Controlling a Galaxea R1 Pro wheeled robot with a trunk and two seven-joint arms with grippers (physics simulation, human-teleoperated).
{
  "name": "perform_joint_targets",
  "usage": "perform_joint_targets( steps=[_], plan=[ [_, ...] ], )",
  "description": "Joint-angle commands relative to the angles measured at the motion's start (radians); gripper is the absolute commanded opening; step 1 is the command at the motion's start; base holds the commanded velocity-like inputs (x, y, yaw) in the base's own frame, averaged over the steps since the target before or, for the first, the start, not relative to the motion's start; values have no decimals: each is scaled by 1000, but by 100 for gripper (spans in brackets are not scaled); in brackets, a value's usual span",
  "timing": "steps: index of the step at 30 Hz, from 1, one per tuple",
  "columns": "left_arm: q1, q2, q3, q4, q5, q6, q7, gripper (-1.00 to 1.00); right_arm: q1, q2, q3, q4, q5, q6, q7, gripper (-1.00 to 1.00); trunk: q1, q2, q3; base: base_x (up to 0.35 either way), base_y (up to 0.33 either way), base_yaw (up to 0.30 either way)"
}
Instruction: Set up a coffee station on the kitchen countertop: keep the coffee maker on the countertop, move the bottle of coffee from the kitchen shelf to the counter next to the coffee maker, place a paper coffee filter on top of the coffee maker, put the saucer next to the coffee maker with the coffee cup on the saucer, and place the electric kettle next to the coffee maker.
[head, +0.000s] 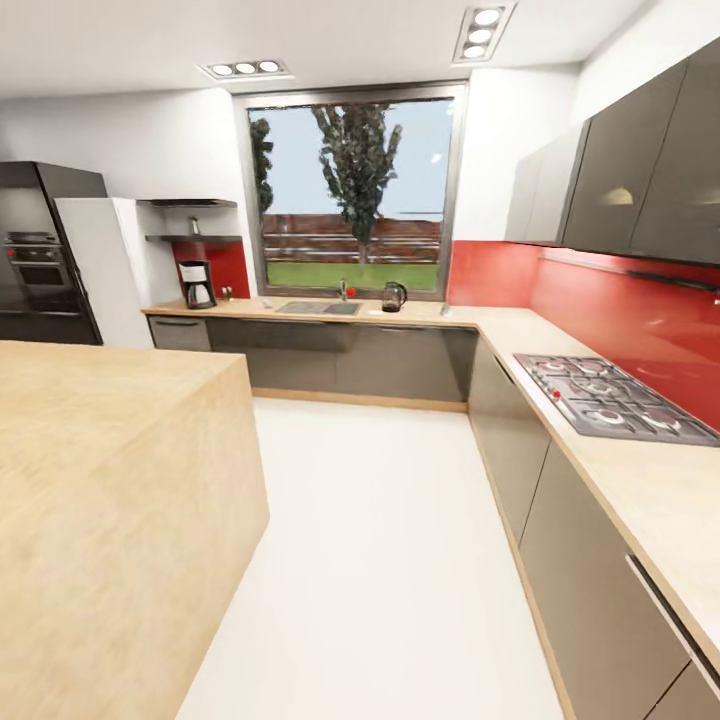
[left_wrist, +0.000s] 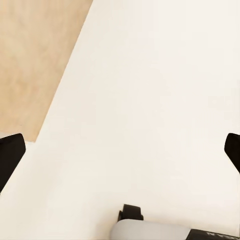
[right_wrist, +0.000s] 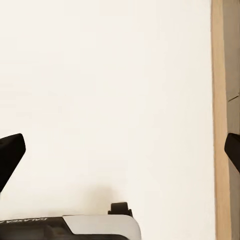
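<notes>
I'm rolling toward the far surface (head: 300, 318), where the coffee maker (head: 197, 284) and electric kettle (head: 394, 296) are standing well apart. Both pincers, left (left_wrist: 120, 152) and right (right_wrist: 120, 152), are hanging spread, empty. The kettle is probably rigid; I'd take its handle.

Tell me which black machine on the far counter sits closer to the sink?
The electric kettle, standing just right of the sink under the window. The coffee maker is farther off, at the counter's left end below the shelves.

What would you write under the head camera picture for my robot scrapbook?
Kitchen ahead: coffee maker and electric kettle stand apart on the far countertop, either side of the sink.
</notes>
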Motion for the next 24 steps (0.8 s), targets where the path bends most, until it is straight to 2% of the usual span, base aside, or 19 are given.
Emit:
perform_joint_targets(
  steps=[1,24],
  plan=[
    [-1,0,0,1,8,-3,-1,100,0,0,1,1,-8,-4,0,100,1,0,0,336,15,-5],
    [0,4,0,1,9,-3,-1,100,0,-1,5,21,-6,-5,2,100,1,0,0,336,1,-1]
  ],
)
